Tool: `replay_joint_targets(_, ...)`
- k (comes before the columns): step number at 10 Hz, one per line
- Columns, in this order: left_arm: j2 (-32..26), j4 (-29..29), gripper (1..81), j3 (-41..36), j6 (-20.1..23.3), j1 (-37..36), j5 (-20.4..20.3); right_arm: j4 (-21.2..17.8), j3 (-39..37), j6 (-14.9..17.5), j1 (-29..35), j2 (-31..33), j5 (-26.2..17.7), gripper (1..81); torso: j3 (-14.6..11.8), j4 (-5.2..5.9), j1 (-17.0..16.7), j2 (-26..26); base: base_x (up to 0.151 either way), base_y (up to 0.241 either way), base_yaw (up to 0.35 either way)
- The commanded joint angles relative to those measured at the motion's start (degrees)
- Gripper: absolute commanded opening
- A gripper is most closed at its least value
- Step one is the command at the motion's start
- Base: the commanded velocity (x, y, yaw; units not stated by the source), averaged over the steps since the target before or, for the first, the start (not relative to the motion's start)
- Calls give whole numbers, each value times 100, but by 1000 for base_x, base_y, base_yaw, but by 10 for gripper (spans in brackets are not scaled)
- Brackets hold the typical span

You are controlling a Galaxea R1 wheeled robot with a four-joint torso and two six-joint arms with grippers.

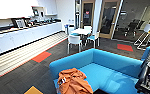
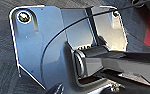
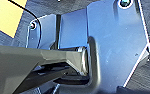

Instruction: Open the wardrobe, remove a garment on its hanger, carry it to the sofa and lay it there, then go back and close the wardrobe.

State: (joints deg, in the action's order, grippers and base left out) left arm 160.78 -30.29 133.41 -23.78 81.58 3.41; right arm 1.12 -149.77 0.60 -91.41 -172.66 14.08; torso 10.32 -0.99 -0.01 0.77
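On the sofa we find the garment laid; wardrobe closing remains. Pincer states: we cannot tell.

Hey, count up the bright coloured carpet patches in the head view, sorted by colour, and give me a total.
Red carpet patches: 2
Yellow carpet patch: 1
Total: 3

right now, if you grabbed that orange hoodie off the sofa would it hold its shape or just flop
Likely flop: the hoodie lies crumpled in soft folds on the sofa. Probably light for its bulk, being cloth. Pushed, it would likely bunch up, not slide.
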Motion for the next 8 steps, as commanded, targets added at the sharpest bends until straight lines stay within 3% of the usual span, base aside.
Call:
replay_joint_targets(1,-72,-47,811,-61,40,-172,309,37,29,19,48,-26,-309,811,6,0,1,0,0,0,225)
replay_joint_targets(8,-46,-30,811,18,40,-172,309,20,19,19,56,-26,-309,811,-61,0,1,2,0,0,204)
